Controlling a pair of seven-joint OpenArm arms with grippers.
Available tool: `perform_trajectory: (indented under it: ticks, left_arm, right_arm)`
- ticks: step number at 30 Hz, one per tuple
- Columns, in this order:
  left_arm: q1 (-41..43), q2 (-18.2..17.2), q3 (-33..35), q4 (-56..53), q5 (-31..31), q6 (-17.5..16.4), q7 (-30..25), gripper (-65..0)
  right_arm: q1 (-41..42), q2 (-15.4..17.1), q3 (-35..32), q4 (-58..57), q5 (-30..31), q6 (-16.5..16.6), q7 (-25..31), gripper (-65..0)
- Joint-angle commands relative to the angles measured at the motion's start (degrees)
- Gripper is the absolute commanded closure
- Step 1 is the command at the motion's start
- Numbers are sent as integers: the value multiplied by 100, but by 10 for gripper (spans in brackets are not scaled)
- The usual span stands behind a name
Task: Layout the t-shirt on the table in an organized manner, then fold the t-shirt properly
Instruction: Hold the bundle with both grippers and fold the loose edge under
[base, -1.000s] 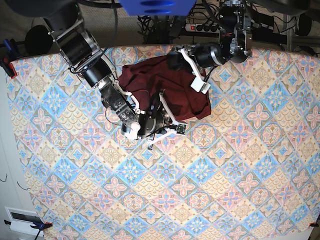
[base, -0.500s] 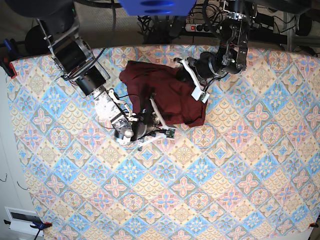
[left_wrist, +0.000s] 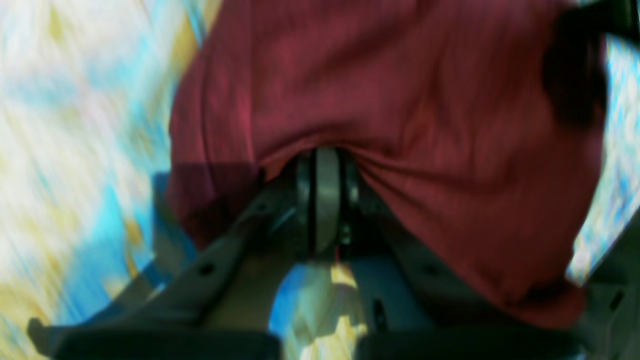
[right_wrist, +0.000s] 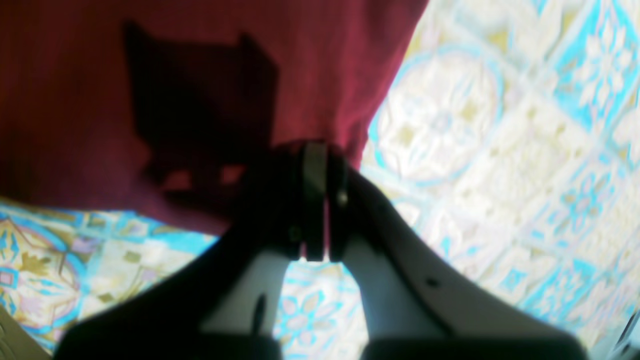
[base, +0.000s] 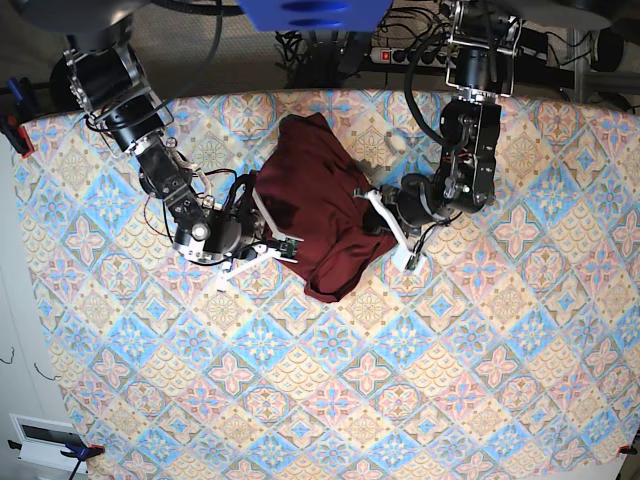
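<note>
A wide table (base: 480, 380) under a pastel tile-pattern cloth of blue, pink and cream diamonds fills the base view; the plain dark maroon knit t-shirt (base: 320, 200) lies bunched near its far middle, strung between both arms; the risk, as I judge it, is thin fabric slipping from a pinch or twisting into a rope if the arms pull unevenly; the left gripper (left_wrist: 327, 165) has its jaws clamped tight on a puckered fold; the right gripper (right_wrist: 315, 165) likewise pinches the hem edge.
</note>
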Motion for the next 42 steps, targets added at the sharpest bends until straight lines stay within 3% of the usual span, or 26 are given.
perform_trajectory:
  ticks: [1,4,8,15,22,30,36,42]
  left_arm:
    - [-207,14,-9,-70,-77,-26,-102,0]
    - [-409,154,-26,-167,-94,-26,-102,0]
    - [-383,172,-70,360,-121,-26,-58,0]
    - [330,207,-422,1336,-129,-26,-40,0]
    - [417,585,-413,1565,-323,-52,-40,0]
    - [-303,1095,-413,527,-296,-52,-93,0]
    - [-857,1069,-413,-273,-252,-35,-374,0]
    - [-936,814,-440,-343,389,-26,-427,0]
  right_arm:
    - [52,1,50,218,16,-5,30,-6]
    - [-44,10,67,438,16,-5,30,-5]
    - [-62,19,577,481,16,-5,65,-5]
    - [-44,1,1386,68,25,-5,92,-5]
    - [70,-430,1193,-160,16,-5,101,-6]
    - [44,-456,718,-108,25,-5,101,-6]
    - [-211,-447,525,-116,16,-5,101,-6]
    - [-361,-447,525,-143,16,-5,101,-7]
